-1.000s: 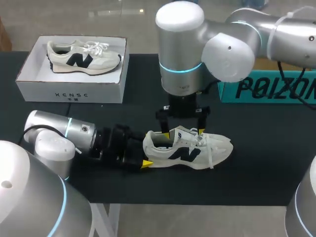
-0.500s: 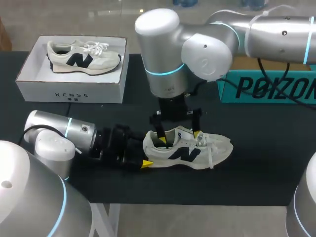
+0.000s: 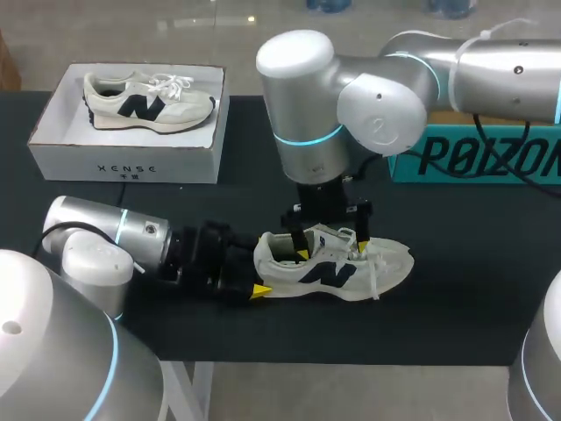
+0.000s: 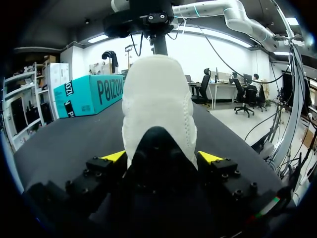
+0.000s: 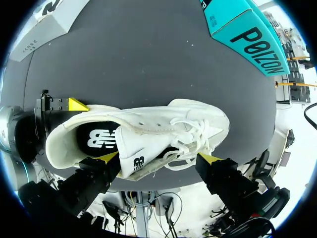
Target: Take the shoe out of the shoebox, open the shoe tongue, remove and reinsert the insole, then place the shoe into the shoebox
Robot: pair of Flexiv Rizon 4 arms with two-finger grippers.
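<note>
The fingers (image 4: 114,156) of the left gripper (image 4: 162,157) press on the heel of the shoe (image 3: 337,267) from both sides, so this gripper is grasping the shoe and holds it steady. The right gripper (image 5: 158,157) hangs over the shoe from above with its fingers spread. One tip is at the shoe opening and the other is beside the laces. The tongue (image 5: 143,146) is between them, but they do not clamp it.

The shoe is out of the box. It lies on its sole near the front edge of the table (image 3: 456,298), about the middle, with the toe to the right side. Through the opening the dark insole (image 5: 101,138) is visible inside. The white shoebox (image 3: 123,162) stands at the far left corner and has a second shoe (image 3: 149,101) in it. A teal box (image 3: 473,158) stands at the far right edge.

I think the step in hand is the opening of the tongue. The next move probably needs the right fingers to close on the tongue and pull it toward the toe, while the left gripper keeps the heel down. If the heel slips, the shoe may lift with the tongue.
</note>
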